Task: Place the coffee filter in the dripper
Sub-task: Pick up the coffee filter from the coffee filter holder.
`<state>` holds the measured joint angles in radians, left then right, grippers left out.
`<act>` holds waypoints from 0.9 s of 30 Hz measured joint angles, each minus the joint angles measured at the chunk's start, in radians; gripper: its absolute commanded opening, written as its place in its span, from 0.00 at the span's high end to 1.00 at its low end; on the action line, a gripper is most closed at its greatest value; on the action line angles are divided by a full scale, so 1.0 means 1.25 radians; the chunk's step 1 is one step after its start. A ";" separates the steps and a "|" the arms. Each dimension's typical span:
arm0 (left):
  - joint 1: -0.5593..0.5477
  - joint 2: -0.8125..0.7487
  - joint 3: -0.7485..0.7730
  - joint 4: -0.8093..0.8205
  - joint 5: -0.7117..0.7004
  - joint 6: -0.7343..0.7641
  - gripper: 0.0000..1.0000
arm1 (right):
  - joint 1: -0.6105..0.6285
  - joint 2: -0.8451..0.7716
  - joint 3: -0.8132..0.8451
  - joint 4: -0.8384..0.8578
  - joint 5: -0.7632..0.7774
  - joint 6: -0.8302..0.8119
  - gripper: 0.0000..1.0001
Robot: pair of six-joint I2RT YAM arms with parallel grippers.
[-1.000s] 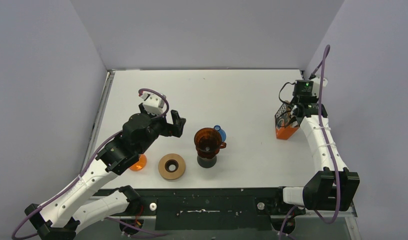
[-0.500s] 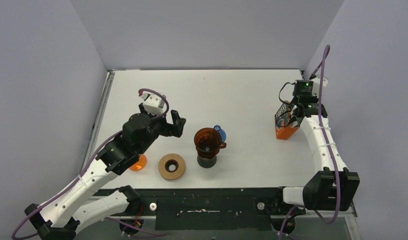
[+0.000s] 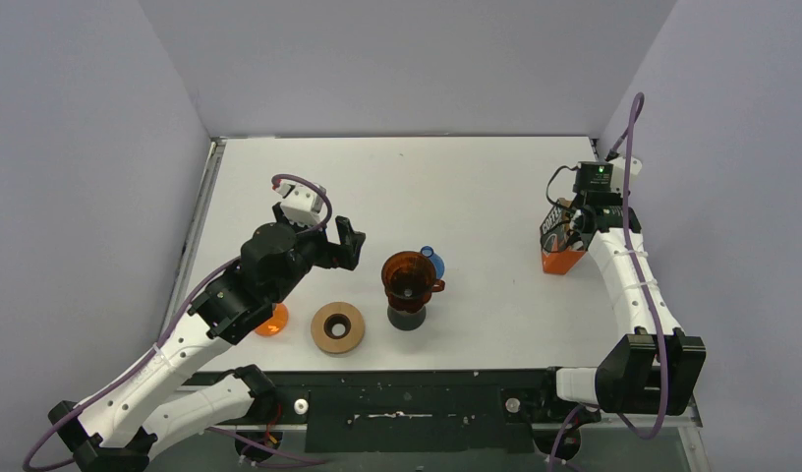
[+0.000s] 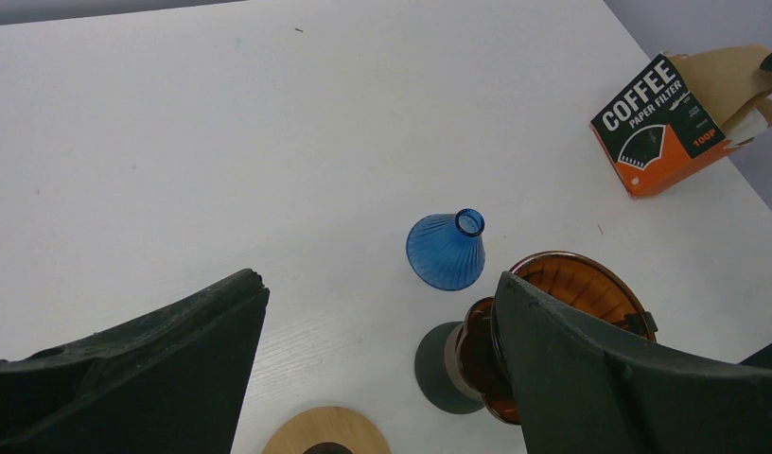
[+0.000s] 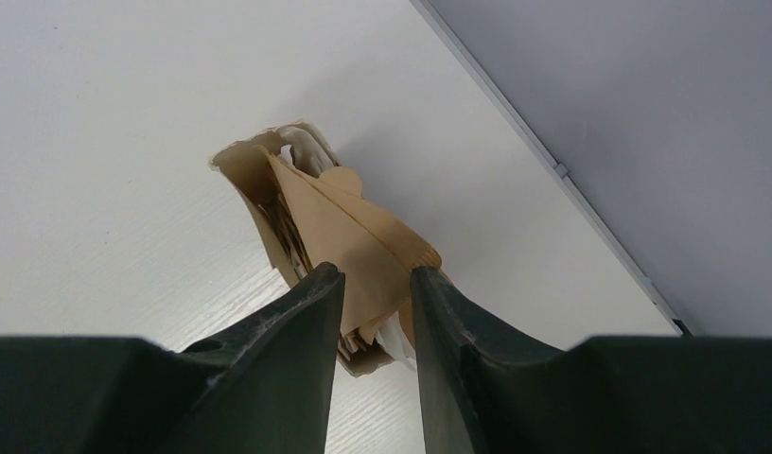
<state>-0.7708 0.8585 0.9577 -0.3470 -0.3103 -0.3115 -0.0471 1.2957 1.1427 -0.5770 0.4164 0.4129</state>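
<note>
**Fingers flank paper filter at its box, dripper well off to the left**

Fingers (image 5: 297,331) of the right gripper (image 5: 373,274) stood narrowly apart on either side of the brown coffee filter (image 5: 359,222). Its folded edge rose between them out of the orange filter box (image 3: 559,248). Whether they pinched the paper or only flanked it could not be told from the wrist view. The filter's long axis ran aslant across the view ahead of the fingertips, down into the box at the right edge of the table (image 3: 476,177). Well apart from it, toward the robot's left, the amber dripper (image 3: 409,277) sat upright on its dark base, mouth up, with no paper in it. The left gripper (image 4: 379,281), jaws wide and holding nothing, hung just beside the dripper, far nearer to it than the right arm. On that showing, the filter would need lifting clear along its own length before being carried leftward to the dripper.
</note>
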 measured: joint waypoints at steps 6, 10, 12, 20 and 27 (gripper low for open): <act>-0.001 0.000 0.000 0.000 0.000 0.000 0.11 | 0.000 0.000 -0.005 0.000 0.008 0.000 0.64; -0.001 0.000 0.000 0.000 0.000 0.000 0.11 | 0.000 0.000 -0.006 0.000 0.015 0.000 0.63; -0.001 0.000 0.000 0.000 0.000 0.000 0.11 | 0.000 0.000 -0.008 0.001 0.015 0.000 0.63; -0.001 0.000 0.000 0.000 -0.001 0.000 0.11 | 0.000 0.001 -0.010 0.002 0.010 0.001 0.63; -0.001 0.000 0.000 0.000 -0.004 0.000 0.11 | 0.000 0.005 -0.010 0.008 -0.005 0.003 0.64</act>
<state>-0.7715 0.8585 0.9577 -0.3473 -0.3149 -0.3115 -0.0471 1.3018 1.1301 -0.5667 0.4107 0.4164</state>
